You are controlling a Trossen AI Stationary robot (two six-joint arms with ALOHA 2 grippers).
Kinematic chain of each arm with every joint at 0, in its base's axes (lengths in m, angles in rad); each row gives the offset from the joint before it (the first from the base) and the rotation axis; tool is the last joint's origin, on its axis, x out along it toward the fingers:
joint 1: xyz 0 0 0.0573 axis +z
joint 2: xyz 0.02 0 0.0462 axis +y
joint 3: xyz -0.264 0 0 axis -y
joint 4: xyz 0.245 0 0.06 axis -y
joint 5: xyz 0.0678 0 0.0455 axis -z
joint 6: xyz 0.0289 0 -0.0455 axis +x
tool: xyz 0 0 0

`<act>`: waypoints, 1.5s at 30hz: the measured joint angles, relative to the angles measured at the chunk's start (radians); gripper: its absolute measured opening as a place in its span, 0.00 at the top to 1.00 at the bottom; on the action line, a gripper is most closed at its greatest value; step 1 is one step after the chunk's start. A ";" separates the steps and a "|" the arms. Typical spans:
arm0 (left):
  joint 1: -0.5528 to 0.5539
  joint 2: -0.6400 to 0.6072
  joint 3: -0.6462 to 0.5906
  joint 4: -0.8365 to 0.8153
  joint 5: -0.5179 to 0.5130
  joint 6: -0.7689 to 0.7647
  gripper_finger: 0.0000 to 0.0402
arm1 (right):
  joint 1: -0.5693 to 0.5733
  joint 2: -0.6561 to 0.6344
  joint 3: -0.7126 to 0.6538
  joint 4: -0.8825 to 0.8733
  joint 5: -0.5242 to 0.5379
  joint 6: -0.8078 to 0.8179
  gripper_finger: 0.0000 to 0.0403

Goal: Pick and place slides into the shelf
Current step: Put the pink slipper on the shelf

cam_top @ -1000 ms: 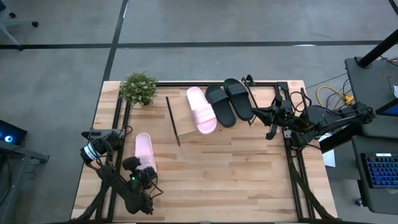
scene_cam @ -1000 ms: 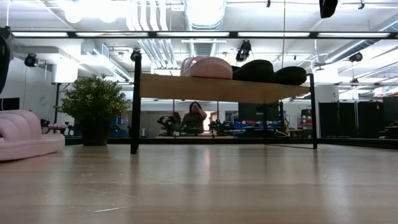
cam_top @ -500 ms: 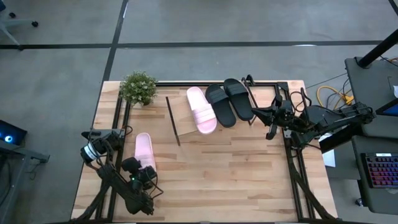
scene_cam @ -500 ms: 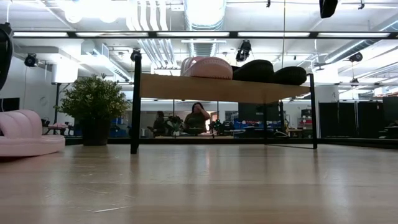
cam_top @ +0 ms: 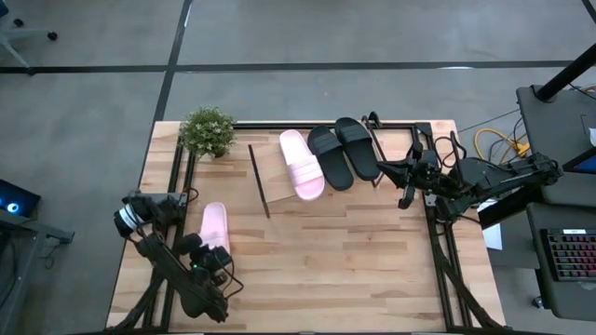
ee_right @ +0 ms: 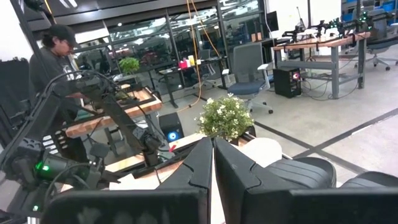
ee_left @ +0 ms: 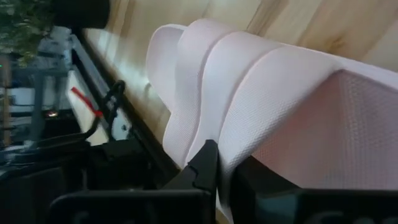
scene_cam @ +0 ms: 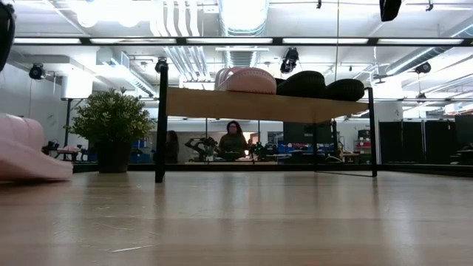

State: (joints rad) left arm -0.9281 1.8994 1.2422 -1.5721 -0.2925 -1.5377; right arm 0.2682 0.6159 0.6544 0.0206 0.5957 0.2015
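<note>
Pale pink foam fills my left wrist view: my left end effector [ee_left: 217, 177] is clamped on the edge of the pink slide [cam_top: 214, 229] that lies on the worktop [cam_top: 326, 270] near its left side, apart from the shelf. In the low view that slide [scene_cam: 29, 151] sits at the far left with one end tipped up off the wood. Just beyond it, at the worktop's far left corner, stands a small potted plant [cam_top: 207, 130]. Next comes the shelf [cam_top: 275, 177], a slanted light wood board on a thin black frame, along the far edge. On it, from left to right, rest the other pink slide [cam_top: 301, 164] and then the two black slides [cam_top: 342, 153], side by side and touching, the black pair pointing away across the board and the pink one toward the near side. The left part of the board, beside the pink slide, is bare wood. To the right of the shelf, my right end effector [cam_top: 385, 169] hovers just beside the black pair with its fingers [ee_right: 186, 171] pressed together on nothing. Through its camera I see a person [ee_right: 53, 62] standing in the room beyond the worktop.
</note>
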 joint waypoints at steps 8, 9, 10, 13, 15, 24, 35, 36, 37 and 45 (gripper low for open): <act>0.004 -0.033 -0.001 0.001 -0.004 -0.002 1.00 | 0.000 0.000 0.000 0.008 0.000 -0.001 0.98; 0.004 -0.033 -0.001 0.001 -0.004 -0.002 1.00 | 0.000 0.000 0.000 0.009 0.000 -0.001 0.98; 0.004 -0.033 -0.001 0.002 -0.004 -0.002 1.00 | 0.000 0.000 0.000 0.008 0.000 0.000 0.98; 0.004 -0.033 0.000 0.001 -0.011 -0.001 1.00 | 0.000 0.000 0.000 0.009 0.000 -0.001 0.98; 0.004 -0.033 0.001 0.001 -0.014 -0.001 1.00 | 0.000 0.000 0.000 0.008 0.000 0.000 0.98; 0.010 -0.042 0.053 0.002 -0.091 0.026 1.00 | 0.000 0.000 0.000 0.008 0.000 0.000 0.98; 0.015 -0.095 0.085 0.002 -0.136 0.093 1.00 | 0.000 0.000 0.000 0.010 0.000 0.000 0.98; 0.015 -0.106 0.089 0.001 -0.136 0.114 1.00 | 0.000 0.000 0.000 0.010 0.000 0.000 0.98; 0.017 -0.116 0.091 0.001 -0.137 0.131 1.00 | 0.000 0.000 0.000 0.010 0.000 0.000 0.98; 0.029 -0.190 0.083 0.003 -0.175 0.135 1.00 | 0.000 0.000 0.000 0.010 0.000 0.000 0.98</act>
State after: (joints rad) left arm -0.8993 1.7096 1.3248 -1.5691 -0.4675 -1.4023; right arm 0.2680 0.6159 0.6544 0.0307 0.5957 0.2013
